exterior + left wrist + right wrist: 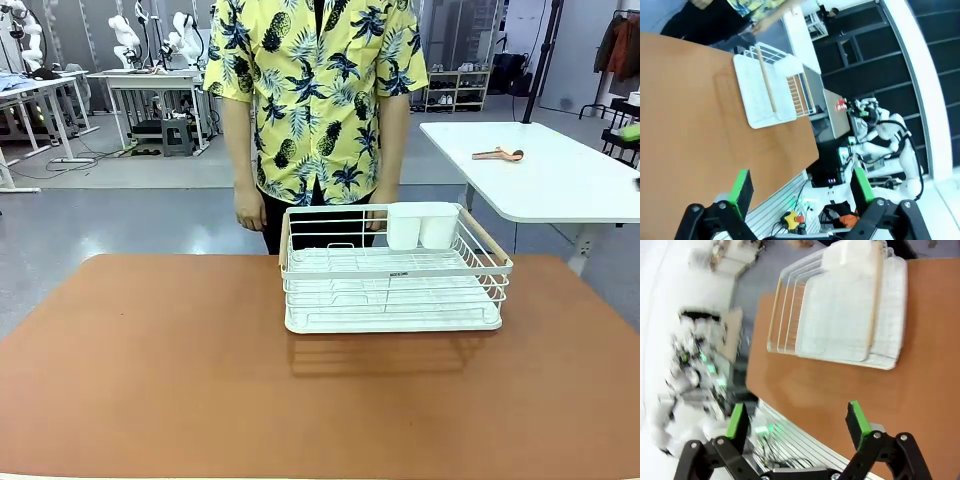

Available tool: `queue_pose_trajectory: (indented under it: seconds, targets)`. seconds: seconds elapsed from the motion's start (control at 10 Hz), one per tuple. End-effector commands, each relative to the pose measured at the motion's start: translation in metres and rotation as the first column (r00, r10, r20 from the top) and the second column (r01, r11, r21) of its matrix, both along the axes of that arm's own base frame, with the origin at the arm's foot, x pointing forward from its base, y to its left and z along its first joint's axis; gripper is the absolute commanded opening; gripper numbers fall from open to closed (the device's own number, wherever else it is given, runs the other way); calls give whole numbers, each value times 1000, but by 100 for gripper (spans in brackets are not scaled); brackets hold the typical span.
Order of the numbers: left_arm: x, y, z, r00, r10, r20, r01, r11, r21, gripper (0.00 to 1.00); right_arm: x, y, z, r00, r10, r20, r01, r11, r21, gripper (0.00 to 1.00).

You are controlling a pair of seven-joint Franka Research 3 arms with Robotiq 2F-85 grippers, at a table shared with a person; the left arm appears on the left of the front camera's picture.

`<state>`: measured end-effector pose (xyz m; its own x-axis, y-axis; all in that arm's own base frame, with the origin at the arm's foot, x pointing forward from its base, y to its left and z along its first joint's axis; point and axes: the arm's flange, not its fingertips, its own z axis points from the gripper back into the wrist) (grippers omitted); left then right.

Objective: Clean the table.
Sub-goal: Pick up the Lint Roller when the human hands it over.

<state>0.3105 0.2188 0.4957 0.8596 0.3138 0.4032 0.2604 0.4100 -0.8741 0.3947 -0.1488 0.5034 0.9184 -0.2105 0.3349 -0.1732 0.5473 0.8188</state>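
Left gripper [802, 186], right gripper [796, 420] — jaws spread, empty; table [150, 380] edge beyond both, untouched.

Front view: fixed, looking across the worktop [150, 380] toward the person [315, 100]. Wrist views: rolled, raised, oblique. All three share the dish rack [392, 275].
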Motion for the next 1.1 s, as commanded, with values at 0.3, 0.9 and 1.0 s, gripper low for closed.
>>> queue_pose_trajectory:
  seconds: [0.3, 0.9, 1.0]
  targets:
    - [-8, 29, 1, 996, 73, -46, -69, 995, 71, 100, -14, -45, -19, 987, -157, -20, 157, 987, 28, 100]
    - [-24, 39, -8, 995, 100, -16, -100, 995, 31, 100, -28, -66, -13, 986, -166, -29, 167, 985, 43, 100]
    - [-24, 39, -8, 995, 100, -16, -100, 995, 31, 100, -28, -66, -13, 986, -166, -29, 167, 985, 43, 100]
